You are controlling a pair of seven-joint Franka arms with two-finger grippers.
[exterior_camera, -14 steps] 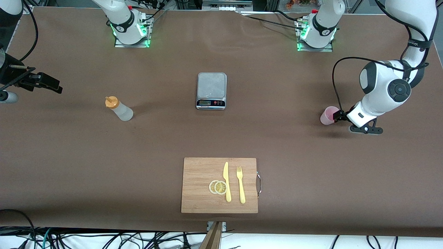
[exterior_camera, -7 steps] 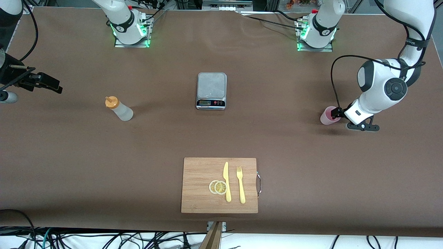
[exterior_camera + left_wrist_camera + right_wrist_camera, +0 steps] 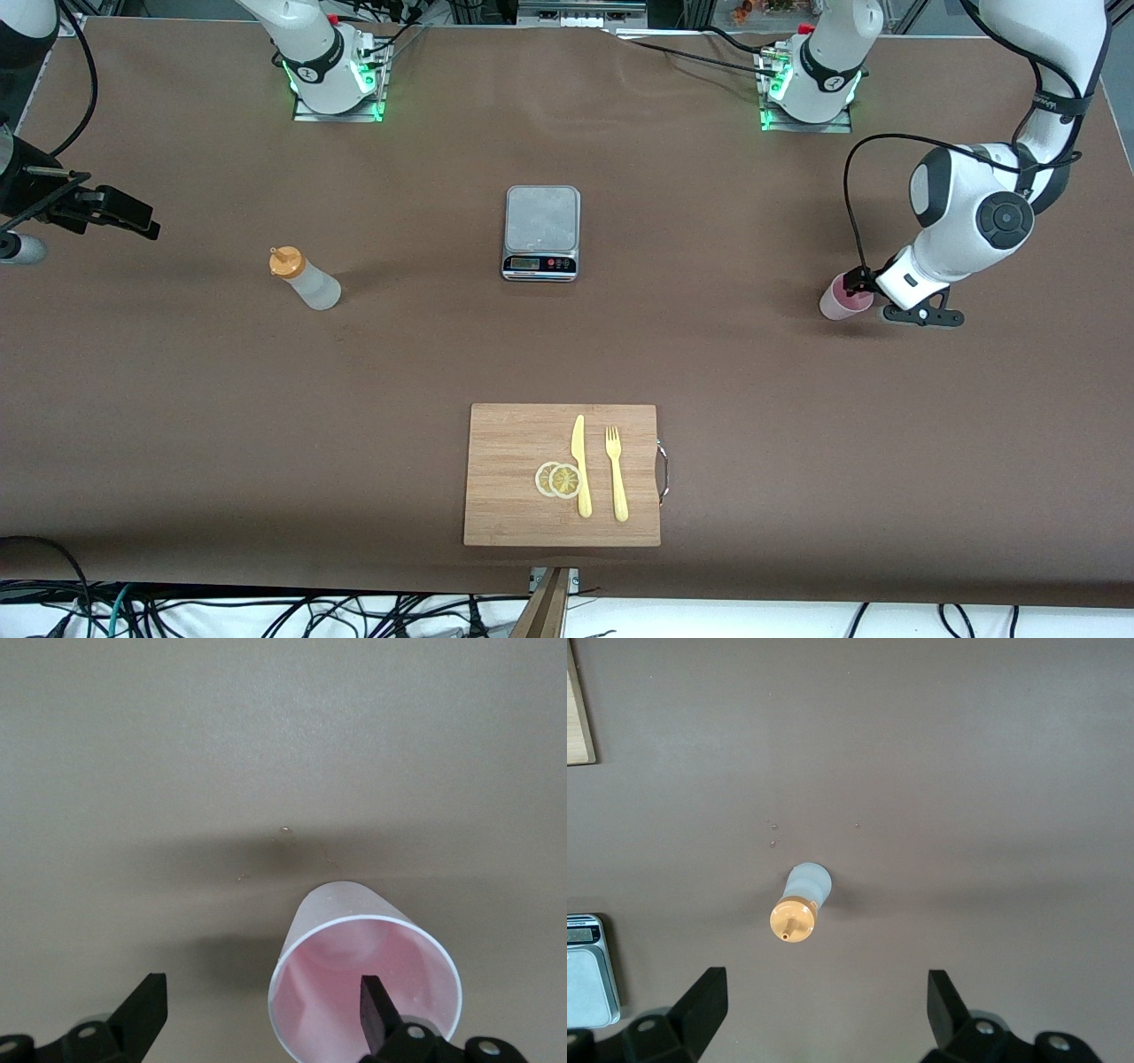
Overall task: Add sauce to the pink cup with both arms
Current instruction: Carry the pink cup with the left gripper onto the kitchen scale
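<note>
The pink cup (image 3: 842, 301) stands upright toward the left arm's end of the table. My left gripper (image 3: 856, 285) is down at its rim and open. In the left wrist view the pink cup (image 3: 365, 979) has one finger (image 3: 374, 1005) inside it and the other finger (image 3: 146, 1010) outside, so the left gripper (image 3: 263, 994) straddles the cup's wall. The sauce bottle (image 3: 306, 280) with its orange cap stands toward the right arm's end. My right gripper (image 3: 140, 221) hangs open above the table near that end, apart from the bottle. The right wrist view shows the sauce bottle (image 3: 799, 908) ahead of the open right gripper (image 3: 827, 990).
A kitchen scale (image 3: 541, 232) sits mid-table between bottle and cup. Nearer the front camera lies a wooden cutting board (image 3: 505, 443) with a yellow knife (image 3: 580, 465), a fork (image 3: 616, 474) and lemon slices (image 3: 558, 479). The right wrist view catches the scale (image 3: 586, 974) and a board corner (image 3: 578, 718).
The left arm has swung its gripper from beside the pink cup onto its rim, the wrist drawing away from the front camera. The right arm, bottle and cup have not moved.
</note>
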